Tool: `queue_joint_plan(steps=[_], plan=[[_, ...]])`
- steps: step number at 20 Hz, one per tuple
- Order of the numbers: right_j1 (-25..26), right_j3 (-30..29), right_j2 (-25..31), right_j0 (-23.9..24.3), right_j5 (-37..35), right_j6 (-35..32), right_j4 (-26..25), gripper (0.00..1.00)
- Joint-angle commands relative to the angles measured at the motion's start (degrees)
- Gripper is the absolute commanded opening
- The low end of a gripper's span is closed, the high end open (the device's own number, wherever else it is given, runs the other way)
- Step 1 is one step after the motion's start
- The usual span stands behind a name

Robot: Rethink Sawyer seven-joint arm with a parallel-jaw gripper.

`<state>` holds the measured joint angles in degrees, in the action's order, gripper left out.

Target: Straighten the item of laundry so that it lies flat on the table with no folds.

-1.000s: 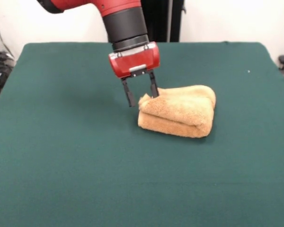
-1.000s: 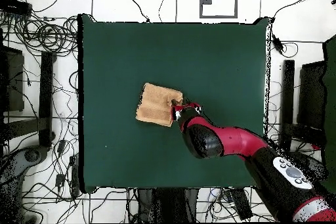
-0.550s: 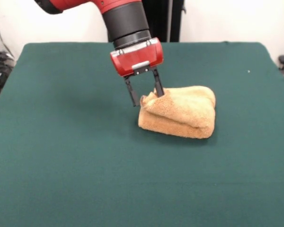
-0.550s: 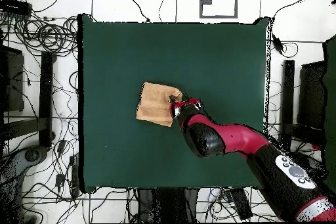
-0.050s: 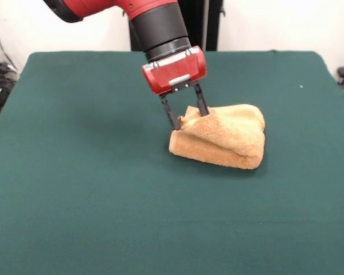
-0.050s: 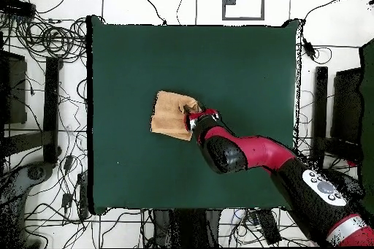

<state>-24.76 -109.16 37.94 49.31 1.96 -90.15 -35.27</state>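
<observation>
The item of laundry [image 5: 226, 137] is a tan-orange terry towel, folded over into a thick bundle near the middle of the green table [image 5: 74, 183]. Its left top corner stands up in a peak. My gripper [image 5: 190, 120] comes down on that corner, its red housing tilted. The jaws stand open and apart, the raised corner between them; the left finger [image 5: 171, 114] is at the towel's edge and the right one presses into the pile. From above, the towel [image 6: 169, 113] lies left of the gripper [image 6: 191, 117], whose arm covers the towel's right corner.
Green cloth stretches widely on all sides of the towel [image 6: 131, 63]. Cables and dark equipment [image 6: 44, 41] ring the table on the floor. A black stand [image 5: 200, 23] rises behind the far edge.
My gripper has moved forward and slightly up, its jaw gap unchanged. The towel's upper layer and corner went with it, so the corner stands higher and the left finger now meets the edge.
</observation>
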Motion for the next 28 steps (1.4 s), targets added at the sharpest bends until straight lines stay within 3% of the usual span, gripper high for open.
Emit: queue_joint_plan(steps=[1, 15, 21, 28], plan=[[3.3, -0.9, 4.9, -1.7, -2.7, -2.7, -2.9, 1.00], [2.9, -0.9, 5.3, -2.1, -1.6, -2.9, -3.3, 1.00], [4.2, -1.5, 7.9, 0.0, 0.5, -3.4, -4.7, 1.00], [2.8, -0.8, 4.0, -2.5, 1.3, -5.3, -4.2, 1.00]])
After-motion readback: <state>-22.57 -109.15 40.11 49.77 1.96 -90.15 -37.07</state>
